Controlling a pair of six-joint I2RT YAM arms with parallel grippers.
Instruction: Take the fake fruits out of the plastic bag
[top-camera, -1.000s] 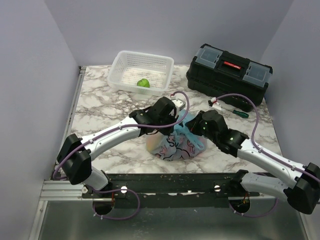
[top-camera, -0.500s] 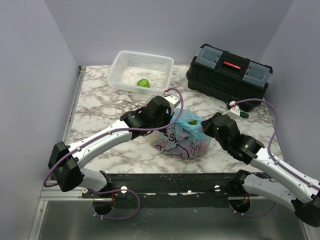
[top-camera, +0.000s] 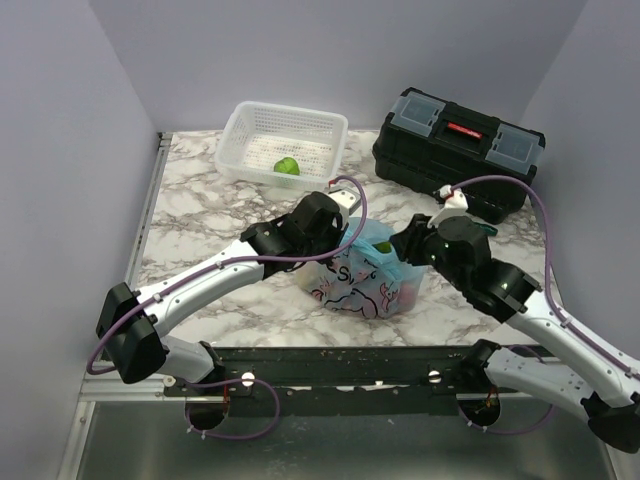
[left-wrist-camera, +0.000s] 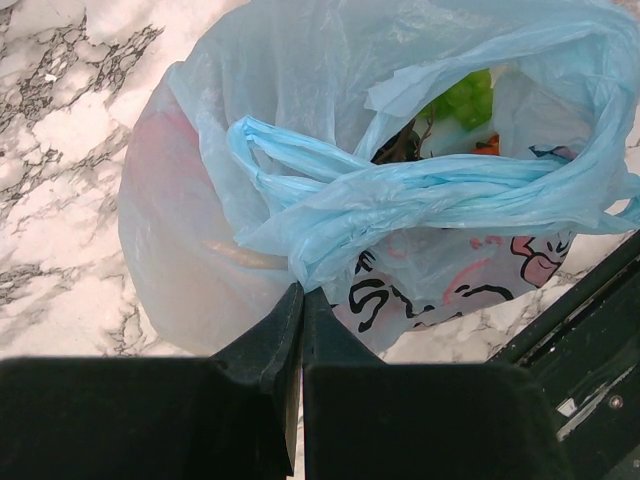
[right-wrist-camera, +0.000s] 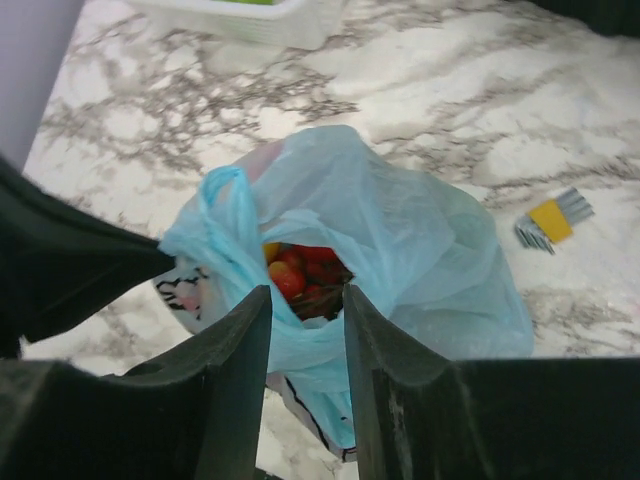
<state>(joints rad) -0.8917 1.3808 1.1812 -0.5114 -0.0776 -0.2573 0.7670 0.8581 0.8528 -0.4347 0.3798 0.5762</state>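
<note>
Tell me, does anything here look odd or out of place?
Nothing is spilled or broken. Two small oddities: a yellow-and-grey item lies loose on the table beside the bag, and one green fruit sits alone in the basket while the other fruits are in the bag.

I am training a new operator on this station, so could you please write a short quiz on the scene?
1. True or false: the left gripper is shut on the thin light-blue plastic bag.
2. What lies in the white lattice plastic basket? A, a red apple; B, a small light-green round fruit; C, a banana.
3. Fill the gap: the right gripper hangs ____ over the bag's mouth, where glossy red fake fruits show.
Key: 1 true; 2 B; 3 open.
</note>
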